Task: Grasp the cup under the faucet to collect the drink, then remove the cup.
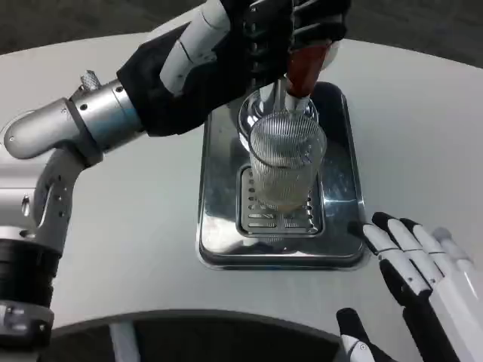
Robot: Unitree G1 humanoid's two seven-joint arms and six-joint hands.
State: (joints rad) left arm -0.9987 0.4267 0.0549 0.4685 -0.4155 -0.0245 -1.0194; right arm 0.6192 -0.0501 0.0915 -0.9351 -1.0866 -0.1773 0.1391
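Head view: right hand [423,275] open beside tray [219,226] edge.

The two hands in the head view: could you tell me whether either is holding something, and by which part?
The left hand is open at the faucet's red handle, not gripping it. The right hand rests open beside the metal tray, holding nothing. The cup stands ungrasped.

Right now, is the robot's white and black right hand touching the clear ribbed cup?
Apart. The head view shows the right hand low beside the shiny metal tray, with tray between it and the cup.
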